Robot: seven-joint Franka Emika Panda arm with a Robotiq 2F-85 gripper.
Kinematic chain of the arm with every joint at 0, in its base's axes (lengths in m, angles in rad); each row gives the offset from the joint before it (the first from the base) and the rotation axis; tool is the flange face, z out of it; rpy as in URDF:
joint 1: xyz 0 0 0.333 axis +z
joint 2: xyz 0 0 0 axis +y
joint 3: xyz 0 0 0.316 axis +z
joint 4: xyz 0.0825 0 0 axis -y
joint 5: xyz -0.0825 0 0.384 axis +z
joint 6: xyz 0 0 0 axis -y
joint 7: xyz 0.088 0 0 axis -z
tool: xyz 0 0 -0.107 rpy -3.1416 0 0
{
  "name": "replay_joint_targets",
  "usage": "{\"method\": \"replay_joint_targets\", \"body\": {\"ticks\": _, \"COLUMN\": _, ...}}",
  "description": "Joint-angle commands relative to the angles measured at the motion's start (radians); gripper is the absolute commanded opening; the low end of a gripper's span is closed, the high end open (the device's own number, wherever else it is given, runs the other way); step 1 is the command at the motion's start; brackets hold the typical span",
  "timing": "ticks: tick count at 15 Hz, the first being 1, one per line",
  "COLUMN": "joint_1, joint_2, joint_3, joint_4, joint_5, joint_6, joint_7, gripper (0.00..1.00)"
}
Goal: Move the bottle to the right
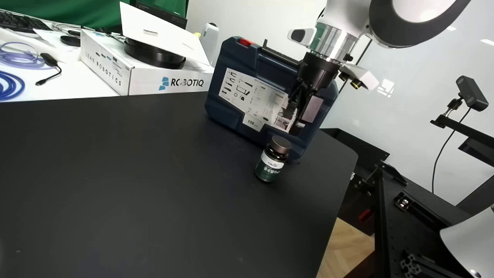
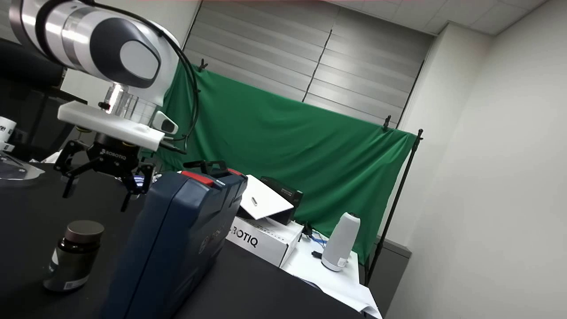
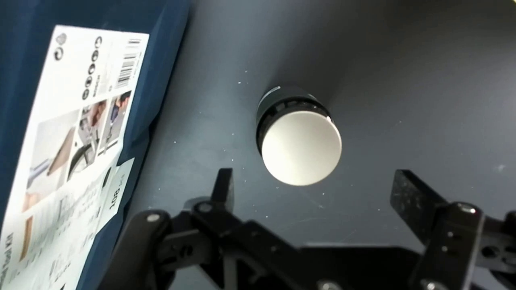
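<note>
- Wrist view: the table [image 3: 423, 129] stretches black to the right of the bottle [image 3: 298, 139] and past its far side. In an exterior view it runs wide to the bottle's left and on the near side; the right edge is much closer, with floor [image 1: 343, 243] showing beyond it.
- The arm [image 2: 75, 37] reaches over the table at the left of an exterior view, the gripper [image 2: 96, 197] pointing down from it.
- The case [image 1: 251, 98] stands near the bottle: on its far side in an exterior view, along the left in the wrist view, a strip of table between them, so that side gives little room.
- The box [image 1: 168, 79] sits at the table's far edge, left of the case, in an exterior view.
- The gripper has its fingers [image 3: 224, 187] spread wide, the tips higher than the bottle and apart from it.
- The bottle stands on its base on the table, lower than the gripper in both exterior views. In the wrist view it sits within the span of the fingers, just far of their tips, somewhat closer to the left one.
- The cap [image 3: 302, 149] is on the bottle, its top facing up.
</note>
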Motion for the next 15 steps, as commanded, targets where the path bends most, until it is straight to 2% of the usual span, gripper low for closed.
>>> {"method": "replay_joint_targets", "body": {"ticks": 1, "joint_1": -0.039, "joint_2": 0.045, "joint_3": 0.019, "joint_4": -0.019, "joint_5": -0.023, "joint_6": 0.096, "joint_7": -0.016, "gripper": 1.00}}
{"method": "replay_joint_targets", "body": {"ticks": 6, "joint_1": -0.073, "joint_2": 0.101, "joint_3": 0.042, "joint_4": -0.021, "joint_5": -0.028, "joint_6": 0.155, "joint_7": -0.023, "gripper": 1.00}}
{"method": "replay_joint_targets", "body": {"ticks": 15, "joint_1": -0.086, "joint_2": 0.131, "joint_3": 0.055, "joint_4": -0.015, "joint_5": -0.042, "joint_6": 0.154, "joint_7": -0.007, "gripper": 1.00}}
